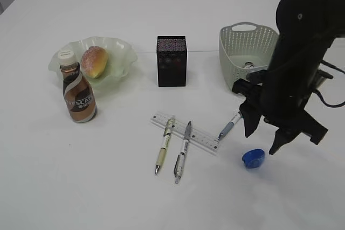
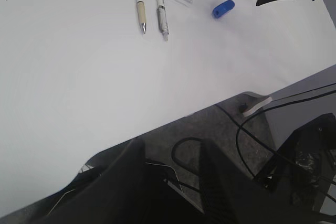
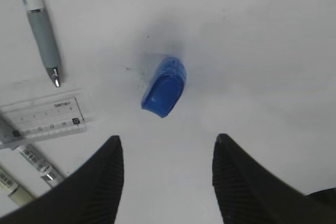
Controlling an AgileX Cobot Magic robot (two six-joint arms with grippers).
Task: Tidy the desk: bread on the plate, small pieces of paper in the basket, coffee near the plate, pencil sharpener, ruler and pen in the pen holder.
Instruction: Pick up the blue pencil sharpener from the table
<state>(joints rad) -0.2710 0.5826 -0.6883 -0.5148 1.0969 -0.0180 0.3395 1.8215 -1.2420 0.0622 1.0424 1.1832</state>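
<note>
White bench (image 1: 135,197) in the exterior view carries the bread (image 1: 94,61) on the plate (image 1: 121,52), the coffee (image 1: 78,95) just beside it, two pens (image 1: 164,146) lying over the ruler (image 1: 202,139), and the right hand (image 1: 264,141), jaws apart, above the blue sharpener (image 1: 253,158). Left wrist view shows the same pens, ruler and sharpener (image 2: 222,9) far off, but the left hand's fingers (image 2: 121,182) are only dark shapes, partly open. Right wrist view shows the sharpener (image 3: 164,86) on the bench, apart from the widely open fingers (image 3: 100,177).
</note>
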